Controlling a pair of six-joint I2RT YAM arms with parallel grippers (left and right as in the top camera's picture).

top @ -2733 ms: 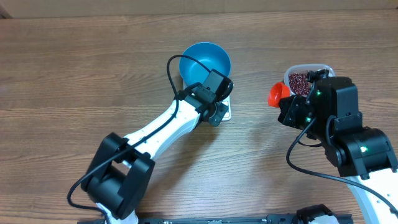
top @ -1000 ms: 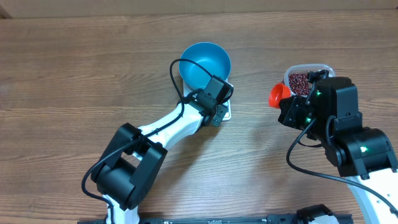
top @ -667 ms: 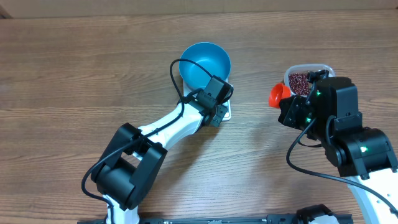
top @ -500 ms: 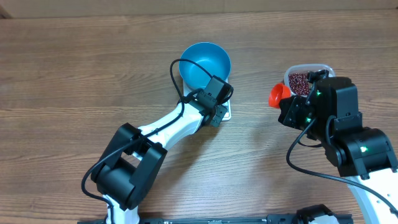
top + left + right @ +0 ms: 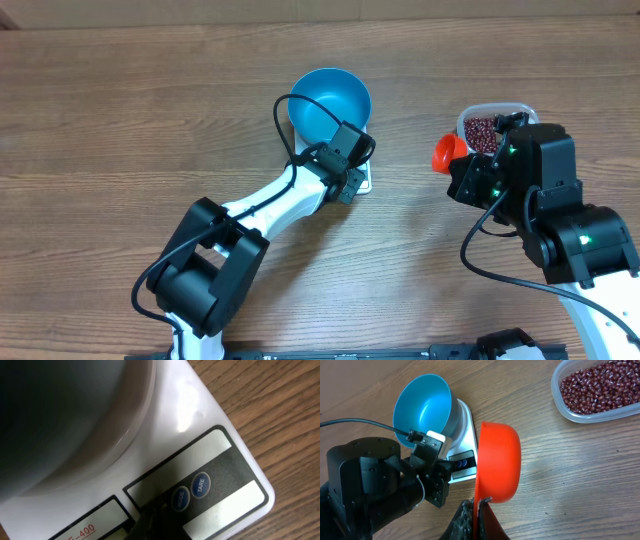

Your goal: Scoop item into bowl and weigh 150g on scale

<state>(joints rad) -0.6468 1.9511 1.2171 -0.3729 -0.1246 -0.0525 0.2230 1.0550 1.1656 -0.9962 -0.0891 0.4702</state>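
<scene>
Since the left claw (image 5: 152, 517) is pressed together with its dark tip on or just over the scale's (image 5: 210, 425) panel, at about 7 o'clock of the mode button (image 5: 180, 498), I worry about which key it hits. The tare button (image 5: 201, 484) is just beside that one, so a small slip could change units instead of zeroing. Leaning on the scale could also falsify the zero or shove the empty bowl (image 5: 330, 100) sitting on it. The right claw (image 5: 475, 515) pinches the orange scoop (image 5: 497, 462) by its handle, tipped on edge. The beans (image 5: 600, 387) all lie in the clear tub (image 5: 580, 417), at 3 o'clock of the bowl. A tilted carry could scatter them over the worktop (image 5: 120, 120), and the left arm stands in the way.
</scene>
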